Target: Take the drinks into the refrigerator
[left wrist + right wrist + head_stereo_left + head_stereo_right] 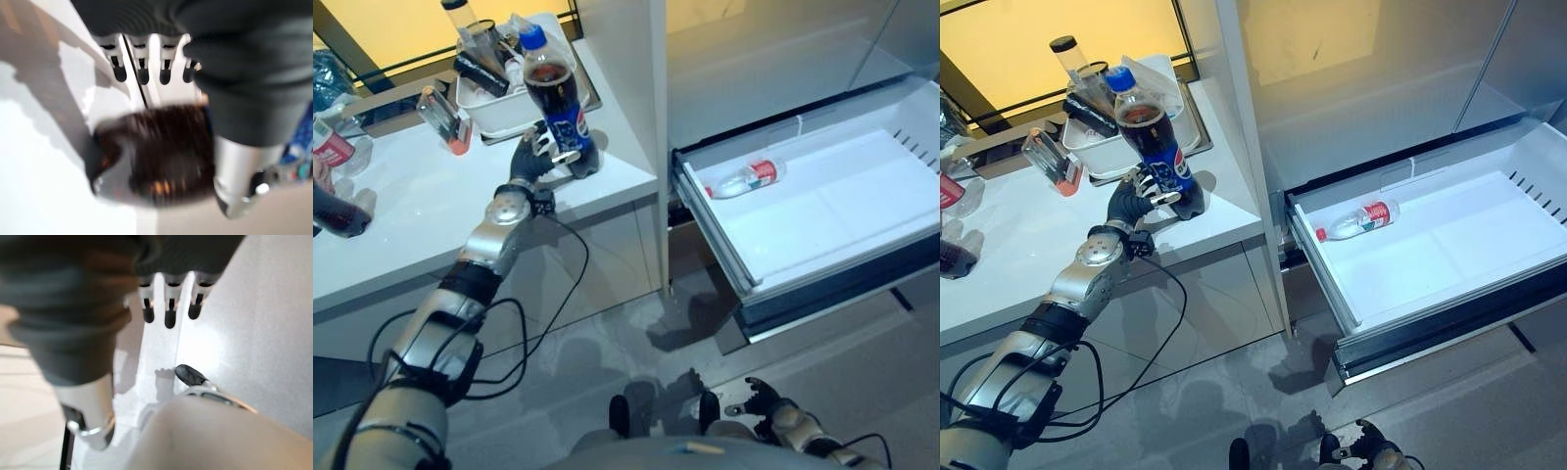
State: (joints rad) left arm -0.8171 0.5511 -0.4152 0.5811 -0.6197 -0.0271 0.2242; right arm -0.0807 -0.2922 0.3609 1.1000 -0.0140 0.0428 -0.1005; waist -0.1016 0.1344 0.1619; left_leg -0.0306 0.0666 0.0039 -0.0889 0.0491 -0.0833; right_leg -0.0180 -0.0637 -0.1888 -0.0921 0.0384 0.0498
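Our left hand at the cola bottle (pixel 553 98), fingers open, not yet gripping it, by the counter's (pixel 401 215) front right corner | right hand (pixel 766 399) hanging low, fingers relaxed | another bottle (pixel 744 178) lying in the open drawer (pixel 862 196)

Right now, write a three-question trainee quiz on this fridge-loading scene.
1. True or false: the cola bottle stands on the white counter with the left robot hand at its base.
2. What lies in the open fridge drawer? A) a clear bottle with a red label B) a cola bottle C) a glass
3. Fill in: the right robot hand hangs low, over the ____.

Key: 1 true; 2 A, the clear bottle; 3 floor.
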